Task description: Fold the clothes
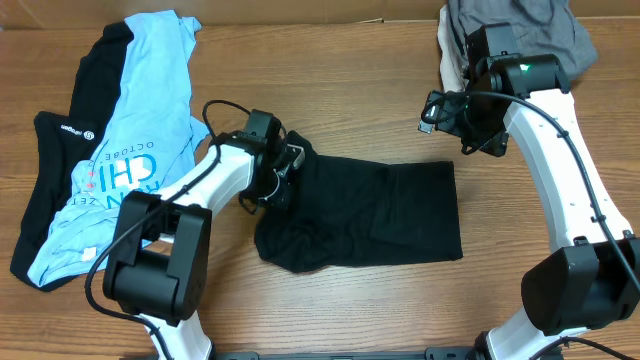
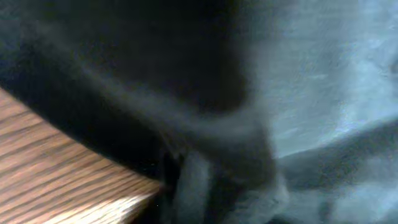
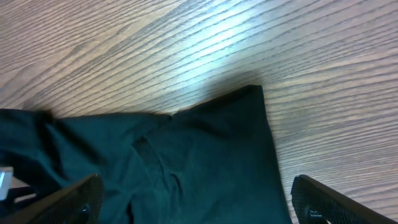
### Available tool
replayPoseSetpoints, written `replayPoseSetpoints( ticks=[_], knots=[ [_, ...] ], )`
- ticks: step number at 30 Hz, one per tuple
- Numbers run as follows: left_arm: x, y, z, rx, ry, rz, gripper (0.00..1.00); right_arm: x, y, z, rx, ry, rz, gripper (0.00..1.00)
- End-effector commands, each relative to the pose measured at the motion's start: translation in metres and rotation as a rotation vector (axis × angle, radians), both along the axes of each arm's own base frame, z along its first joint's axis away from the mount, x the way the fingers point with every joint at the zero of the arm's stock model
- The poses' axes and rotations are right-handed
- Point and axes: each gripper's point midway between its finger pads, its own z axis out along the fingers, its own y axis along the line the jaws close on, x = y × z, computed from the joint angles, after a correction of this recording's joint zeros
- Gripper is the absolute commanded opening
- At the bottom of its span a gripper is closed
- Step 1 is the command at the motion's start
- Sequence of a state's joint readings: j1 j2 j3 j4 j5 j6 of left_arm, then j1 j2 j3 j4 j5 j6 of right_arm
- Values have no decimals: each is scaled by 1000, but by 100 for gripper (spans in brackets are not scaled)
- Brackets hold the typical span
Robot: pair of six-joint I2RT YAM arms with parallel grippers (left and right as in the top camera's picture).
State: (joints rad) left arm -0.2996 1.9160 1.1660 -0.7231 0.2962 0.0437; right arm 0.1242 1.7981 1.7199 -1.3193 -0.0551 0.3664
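A plain black shirt (image 1: 380, 215) lies folded into a rough rectangle at the table's middle. My left gripper (image 1: 287, 163) sits on its upper left corner, where the cloth is bunched. In the left wrist view, blurred black cloth (image 2: 311, 74) fills most of the frame, with a ridge of it gathered at the jaws; the fingers themselves are hidden. My right gripper (image 1: 440, 112) hangs open above the table beyond the shirt's far right corner (image 3: 249, 99), with nothing between its fingers (image 3: 329, 202). A light-blue printed tee (image 1: 130, 140) lies on a black white-logo garment (image 1: 50, 170) at the far left.
A pile of grey and pale clothes (image 1: 530, 30) sits at the back right corner behind the right arm. Bare wooden table (image 1: 350, 80) shows between the shirt and the back edge.
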Motion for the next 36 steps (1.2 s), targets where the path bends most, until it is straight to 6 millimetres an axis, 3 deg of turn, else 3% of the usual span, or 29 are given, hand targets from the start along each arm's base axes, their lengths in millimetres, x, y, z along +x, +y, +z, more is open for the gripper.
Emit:
replayPoseSetpoints(
  ticks=[1,6,13,20,22,23,25,27,28,36],
  knots=[
    [-5,1,-11,2,31,7,5,-2,2,6,21,-17,-6,100],
    [9,7,3,-1,21,35,4,-5,2,6,19,-3,-5,100],
    [30,38,27,22,21,104,4,-14,0,4,7,31,26,100],
    [39,55,43,32,11,98,4,-15,5,4,33,35,43,97],
    [41,60,46,49,9,104,4,-16,16,3,88,36,91,88],
    [42,62,48,60,8,106,4,-18,21,1,116,40,117,77],
    [44,64,52,73,4,106,4,-22,28,-7,150,56,144,48],
    [47,63,59,70,-3,104,4,-27,32,-19,176,82,147,9],
    [49,63,63,69,-7,103,4,-30,34,-27,190,96,149,4],
    [61,57,97,59,-44,84,4,-62,60,-97,367,168,206,4]
  ],
)
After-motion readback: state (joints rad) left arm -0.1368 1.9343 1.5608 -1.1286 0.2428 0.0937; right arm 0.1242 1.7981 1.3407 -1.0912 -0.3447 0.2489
